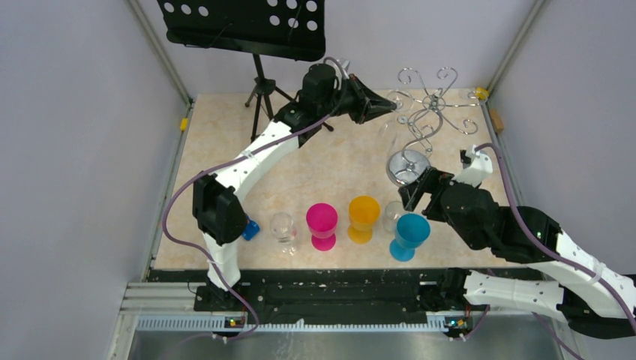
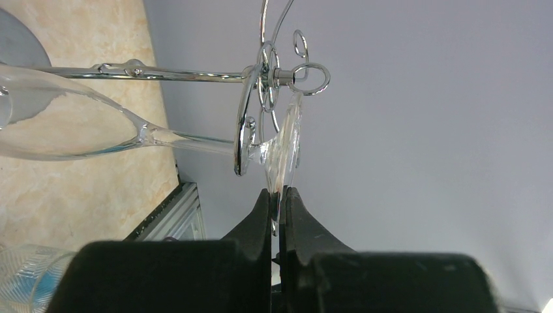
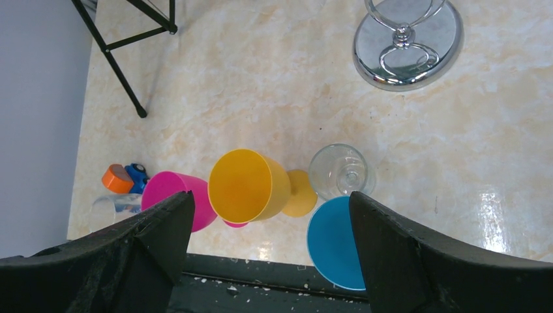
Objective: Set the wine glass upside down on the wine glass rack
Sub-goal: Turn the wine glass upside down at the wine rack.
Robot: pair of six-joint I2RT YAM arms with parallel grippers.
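Holding one wine glass [image 2: 78, 120], one rack [image 3: 420, 45], three coloured goblets [image 3: 248, 186], two clear glasses [image 3: 339, 171].

- Clear wine glass [image 2: 78, 124]: in the left-wrist view, bowl at left edge, stem running to centre and crossing a curled hook, foot just beyond.
- Shiny chrome wire rack [image 1: 429, 105]: upright, upper right of the overhead view, curled arms on top, round mirror-like base.

Chrome rack [image 1: 409, 163], magenta goblet [image 1: 322, 220], orange goblet [image 1: 364, 214]
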